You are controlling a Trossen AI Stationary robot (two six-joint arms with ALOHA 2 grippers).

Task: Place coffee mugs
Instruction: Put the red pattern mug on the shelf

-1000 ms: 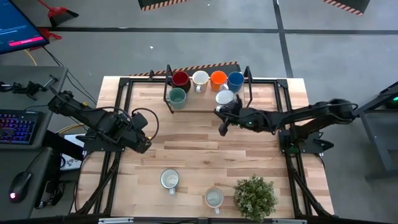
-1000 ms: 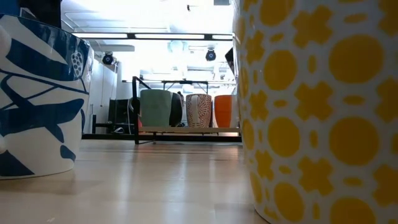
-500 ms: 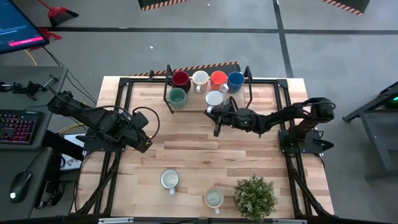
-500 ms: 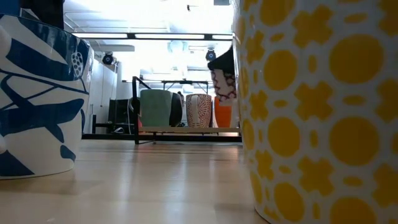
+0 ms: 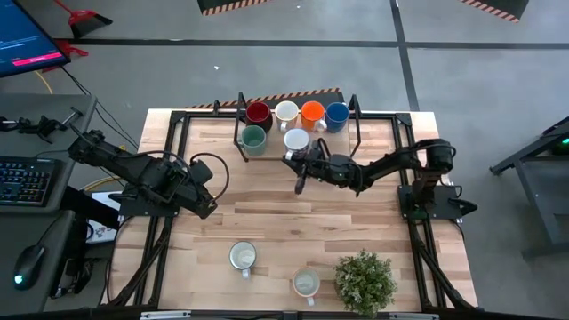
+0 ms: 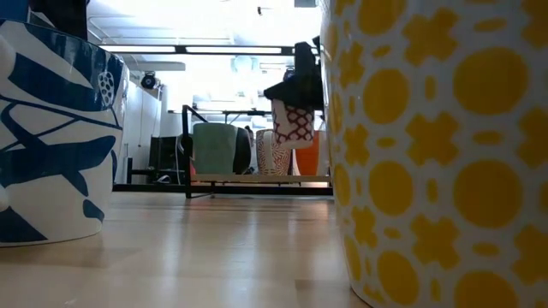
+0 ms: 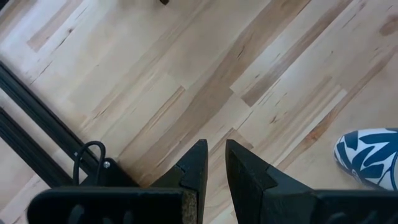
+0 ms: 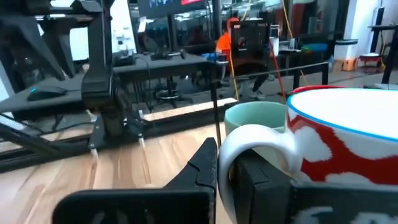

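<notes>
One mug in hand: right tool clamped on handle of red-and-white mug, held off the tabletop beside teal mug | rack row: dark red, white, orange, blue | two mugs near plant | left tool fingers nearly together, empty, at left edge

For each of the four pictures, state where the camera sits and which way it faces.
High view: overhead, straight down; both arms, rack.
Low view: tabletop height, facing the rack; right gripper carrying the red-patterned mug.
Left wrist view: down at table, blue-and-white mug at right edge; left gripper.
Right wrist view: own fingers pinching that mug's handle.
Shared: the carried mug and teal mug.
</notes>
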